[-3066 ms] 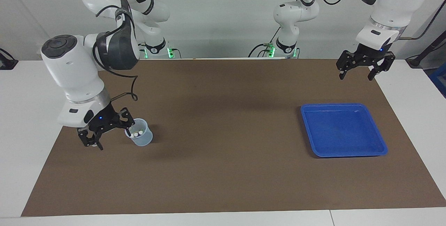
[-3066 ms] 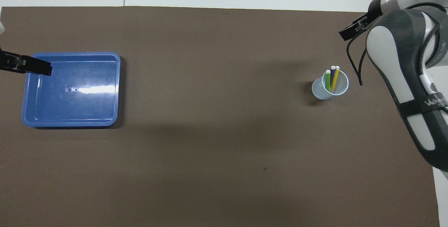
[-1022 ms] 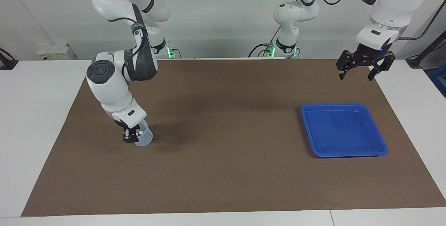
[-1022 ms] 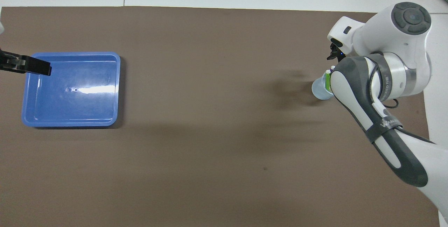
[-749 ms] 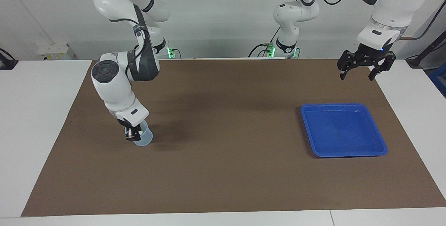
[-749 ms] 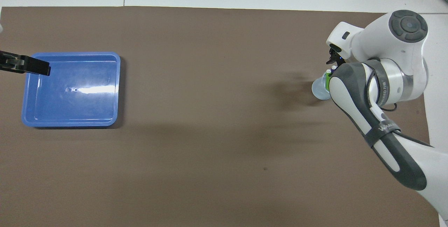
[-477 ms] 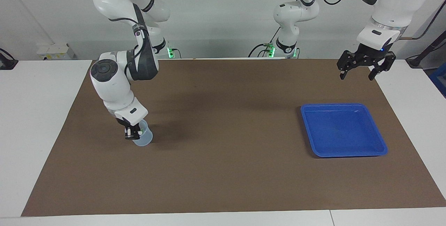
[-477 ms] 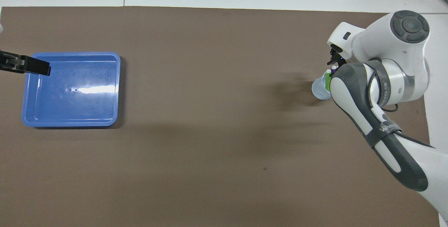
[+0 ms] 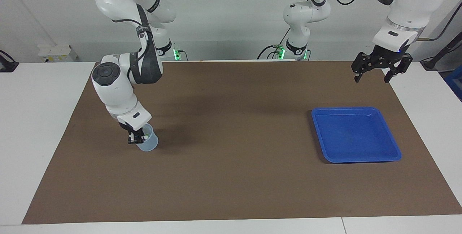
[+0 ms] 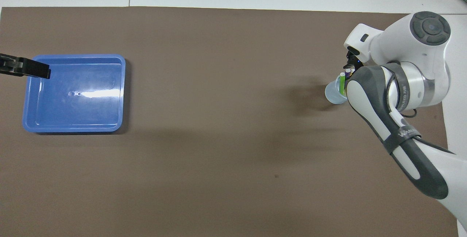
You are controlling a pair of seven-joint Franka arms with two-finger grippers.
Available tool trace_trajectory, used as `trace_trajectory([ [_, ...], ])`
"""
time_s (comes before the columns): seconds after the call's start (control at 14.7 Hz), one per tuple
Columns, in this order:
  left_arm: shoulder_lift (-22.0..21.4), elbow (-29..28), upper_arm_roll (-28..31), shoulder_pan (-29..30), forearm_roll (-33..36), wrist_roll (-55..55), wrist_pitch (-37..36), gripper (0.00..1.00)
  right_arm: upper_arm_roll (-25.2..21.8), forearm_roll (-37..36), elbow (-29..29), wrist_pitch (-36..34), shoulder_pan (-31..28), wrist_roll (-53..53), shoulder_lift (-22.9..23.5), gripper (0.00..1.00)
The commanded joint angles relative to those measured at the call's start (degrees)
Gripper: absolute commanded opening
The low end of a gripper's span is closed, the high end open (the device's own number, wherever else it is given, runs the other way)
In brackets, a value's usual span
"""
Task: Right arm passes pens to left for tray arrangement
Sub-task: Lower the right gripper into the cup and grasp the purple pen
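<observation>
Because the right gripper hung right at the tips of the pens, which stood bunched together in the cup near the right arm's end of the table, the likeliest slip was catching two pens at once, or only pinching a whitish tip. Whether it was apart or already clamped on a pen could not be told; the arm partly hid it from above. A grip so high on a slim pen would probably let it swing or slide out during the pass. The cup looked light and sat partly under the wrist, so a sideways pull, or a pen dragging on its rim, might tip it and scatter the rest across the mat. The left gripper waited with its jaws apart high over the tray at the left arm's end. The tray lay empty near that end, well apart from the cup, so the carry was long and a loose hold had time to fail.
</observation>
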Motion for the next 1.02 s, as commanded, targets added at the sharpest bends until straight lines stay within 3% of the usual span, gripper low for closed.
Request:
trace_trajectory([
  [0.0,-1.8,-1.7,-0.1,0.4,0.3,0.0,0.1,1.00,0.6,-0.7,-2.5,0.0,-0.8,1.7,-2.0,0.11],
  [0.27,-1.8,-1.5,-0.1,0.0,0.3,0.2,0.6,1.00,0.5,-0.3,-2.0,-0.4,-1.0,2.9,-2.0,0.00],
  [0.95,-1.8,-1.7,-0.4,-0.6,0.4,1.5,0.9,1.00,0.4,0.3,-0.7,-3.6,-2.6,6.3,-3.2,0.00],
])
